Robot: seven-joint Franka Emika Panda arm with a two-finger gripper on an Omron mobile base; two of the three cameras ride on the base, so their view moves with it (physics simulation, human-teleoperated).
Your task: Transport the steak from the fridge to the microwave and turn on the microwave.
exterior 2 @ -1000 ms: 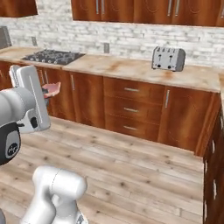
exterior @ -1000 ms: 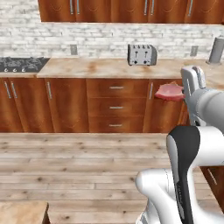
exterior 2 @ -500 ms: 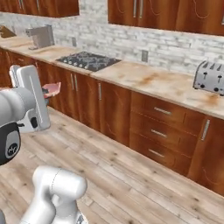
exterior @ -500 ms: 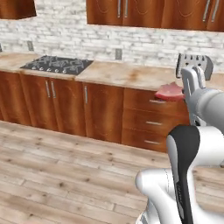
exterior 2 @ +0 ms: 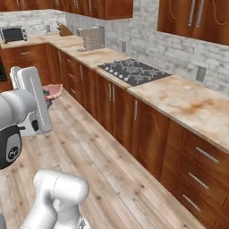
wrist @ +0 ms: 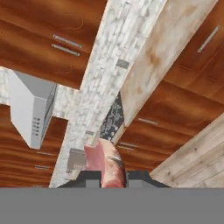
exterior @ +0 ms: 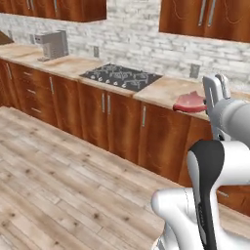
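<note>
- Steak (exterior: 189, 102): red-pink slab held out in the air in front of the white arm, at about desk height, clear of the floor and of the cabinets; in the right base view it shows beside the arm's upper link (exterior 2: 53, 91); in the hand view it rises between the two dark tips (wrist: 107, 165).
- Fingers (wrist: 89, 178): closed against the steak from both sides, the meat filling the gap between them; the gripper (wrist: 111, 179) carries it.
- Desk (exterior: 168, 88): long wooden-topped run along the brick wall, with brown cabinet doors and drawers below.
- Cooktop (exterior: 120, 76): black gas hob set into the desk, left of the steak in the left base view.
- Coffee machine (exterior: 52, 45): grey appliance standing on the desk, further left along the wall, well apart from the cooktop.
- Toaster oven (exterior 2: 13, 34): small silver box on the far desk at the corner, seen in the right base view.
- Upper cabinets (exterior: 210, 18): brown doors with metal handles above the brick wall.
- Floor (exterior: 58, 185): pale wooden planks.
</note>
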